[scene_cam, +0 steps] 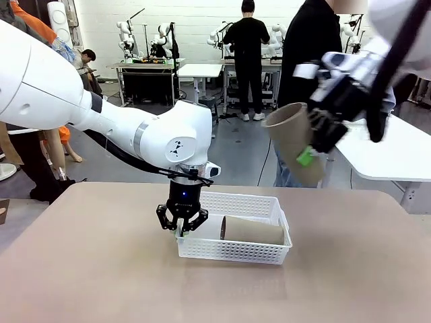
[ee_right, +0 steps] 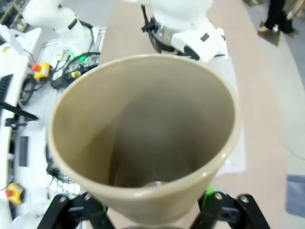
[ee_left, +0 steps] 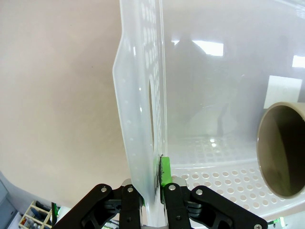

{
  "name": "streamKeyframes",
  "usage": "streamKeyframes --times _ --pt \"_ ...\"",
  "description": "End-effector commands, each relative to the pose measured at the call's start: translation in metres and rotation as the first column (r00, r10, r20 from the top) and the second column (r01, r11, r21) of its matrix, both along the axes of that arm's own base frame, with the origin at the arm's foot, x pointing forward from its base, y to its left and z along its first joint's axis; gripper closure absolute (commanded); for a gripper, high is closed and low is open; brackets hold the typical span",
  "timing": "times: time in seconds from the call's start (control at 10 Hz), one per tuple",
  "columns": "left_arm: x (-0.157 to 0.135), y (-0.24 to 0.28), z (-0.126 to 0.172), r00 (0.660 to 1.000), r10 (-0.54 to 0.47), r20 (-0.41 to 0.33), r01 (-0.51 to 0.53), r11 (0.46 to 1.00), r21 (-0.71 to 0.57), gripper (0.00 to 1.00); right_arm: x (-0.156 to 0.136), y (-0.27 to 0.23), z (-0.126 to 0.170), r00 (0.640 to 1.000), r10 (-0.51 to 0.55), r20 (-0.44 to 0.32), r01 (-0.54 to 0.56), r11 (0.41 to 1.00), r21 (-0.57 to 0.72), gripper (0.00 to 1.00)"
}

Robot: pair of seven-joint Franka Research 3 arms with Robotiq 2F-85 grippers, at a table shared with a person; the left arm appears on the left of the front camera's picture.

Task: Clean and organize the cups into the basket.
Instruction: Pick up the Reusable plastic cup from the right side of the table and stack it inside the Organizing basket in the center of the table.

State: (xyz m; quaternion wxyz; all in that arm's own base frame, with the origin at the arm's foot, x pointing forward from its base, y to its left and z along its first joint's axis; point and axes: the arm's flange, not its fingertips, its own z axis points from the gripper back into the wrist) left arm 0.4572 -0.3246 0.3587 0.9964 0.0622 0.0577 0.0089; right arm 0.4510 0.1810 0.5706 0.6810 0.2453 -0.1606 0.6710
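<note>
White lattice-sided plastic basket (scene_cam: 236, 252) holds a taupe tapered cup (scene_cam: 254, 231) lying down; left pincer (scene_cam: 182, 231) pinches its left wall tight, right pincer (scene_cam: 306, 153) grips a second taupe cup (scene_cam: 289, 131) above its right end.

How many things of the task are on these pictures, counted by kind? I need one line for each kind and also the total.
Taupe cups: 2 (lying cup in the basket; raised cup in the right gripper)
White baskets: 1
Total: 3
</note>
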Motion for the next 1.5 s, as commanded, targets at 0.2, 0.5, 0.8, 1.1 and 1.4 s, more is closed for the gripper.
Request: streamKeyframes --times 0.2,0.5,0.8,1.1,1.4 --pt "0.000 0.001 0.000 1.000 -0.006 0.004 0.006 1.000 -0.003 1.00 0.079 0.059 -0.051 0.990 0.003 -0.144 -0.035 0.975 -0.220 0.17" --pt "0.000 0.001 0.000 1.000 -0.006 0.004 0.006 1.000 -0.003 1.00 0.097 0.091 -0.080 0.984 0.005 -0.179 -0.061 0.949 -0.309 0.17" --pt "0.000 0.001 0.000 1.000 -0.006 0.004 0.006 1.000 -0.003 1.00 0.105 0.104 -0.111 0.990 -0.007 -0.140 -0.050 0.915 -0.400 0.17" --pt "0.000 0.001 0.000 1.000 -0.006 0.004 0.006 1.000 -0.003 1.00 0.099 0.101 -0.112 0.988 0.020 -0.152 -0.075 0.928 -0.364 0.17" --pt "0.000 0.001 0.000 1.000 -0.006 0.004 0.006 1.000 -0.003 1.00 0.099 0.101 -0.112 0.988 0.020 -0.152 -0.075 0.928 -0.364 0.17"
